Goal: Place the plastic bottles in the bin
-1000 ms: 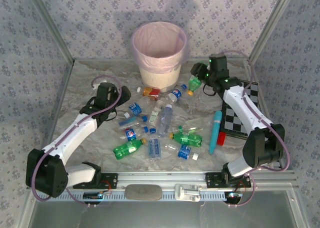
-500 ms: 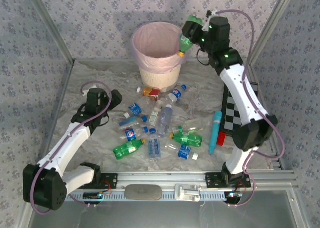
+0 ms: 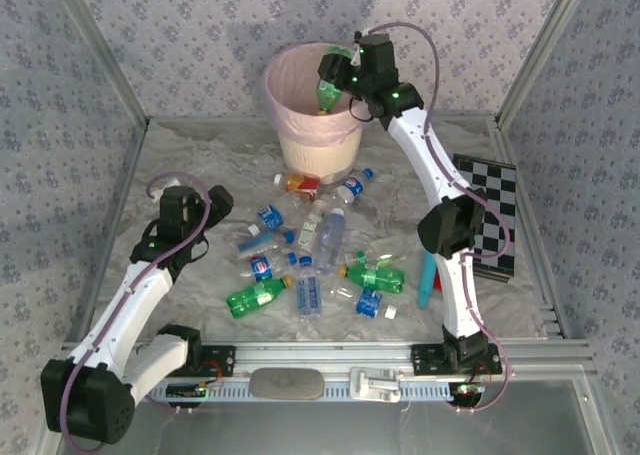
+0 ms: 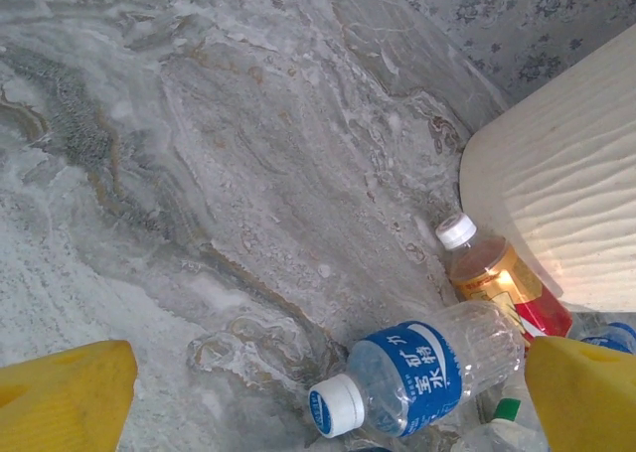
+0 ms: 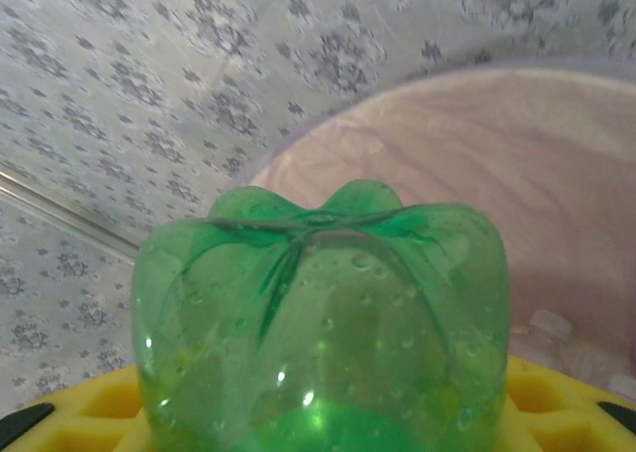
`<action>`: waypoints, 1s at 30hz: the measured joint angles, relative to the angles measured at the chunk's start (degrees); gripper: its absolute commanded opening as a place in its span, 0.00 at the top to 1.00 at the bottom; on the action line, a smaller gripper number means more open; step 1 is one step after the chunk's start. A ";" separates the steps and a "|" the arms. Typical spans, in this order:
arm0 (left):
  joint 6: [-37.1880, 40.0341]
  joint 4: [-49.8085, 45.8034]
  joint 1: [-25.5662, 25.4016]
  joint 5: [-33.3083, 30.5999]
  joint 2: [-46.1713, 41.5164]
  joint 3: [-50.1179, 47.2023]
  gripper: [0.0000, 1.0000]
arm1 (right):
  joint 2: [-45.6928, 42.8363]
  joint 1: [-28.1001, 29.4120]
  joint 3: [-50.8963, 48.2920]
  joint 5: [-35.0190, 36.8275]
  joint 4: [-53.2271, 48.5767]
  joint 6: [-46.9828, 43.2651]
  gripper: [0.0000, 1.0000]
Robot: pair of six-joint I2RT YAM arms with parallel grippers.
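Right wrist view: right claw [image 5: 318,412] clamped on lobed translucent green bottle [image 5: 318,313] over pink-lined bin [image 5: 556,194]; left claw [image 4: 323,392] apart.

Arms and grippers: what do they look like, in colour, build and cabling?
The left arm and right arm have white links, black joints and a looping mauve cable each. The left fingers and right fingers are yellow.

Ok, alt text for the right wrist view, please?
A clear green plastic bottle, base toward the camera, is held by the yellow-fingered right end effector, with the open pink-lined round bin beyond it. Behind stands a flower-patterned wall.
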 measured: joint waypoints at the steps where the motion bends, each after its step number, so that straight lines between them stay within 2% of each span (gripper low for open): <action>1: 0.00 -0.13 0.02 0.02 -0.02 -0.11 0.00 | 0.50 0.07 0.02 0.00 -0.39 0.13 0.48; 9: 0.00 -0.50 0.07 0.39 -0.02 -0.31 0.00 | 1.29 1.20 0.83 0.04 -1.01 0.17 0.41; 15: -0.02 -0.57 0.07 1.05 -0.02 -0.33 0.00 | 1.99 1.44 0.83 0.02 -0.74 0.24 0.14; 19: -0.02 -0.66 0.07 1.16 -0.02 -0.39 0.00 | 2.32 1.44 1.84 0.00 -0.57 0.46 0.02; 30: 0.26 0.83 0.07 4.92 0.28 -0.42 0.00 | 0.28 1.44 3.96 0.02 -2.40 -1.22 0.00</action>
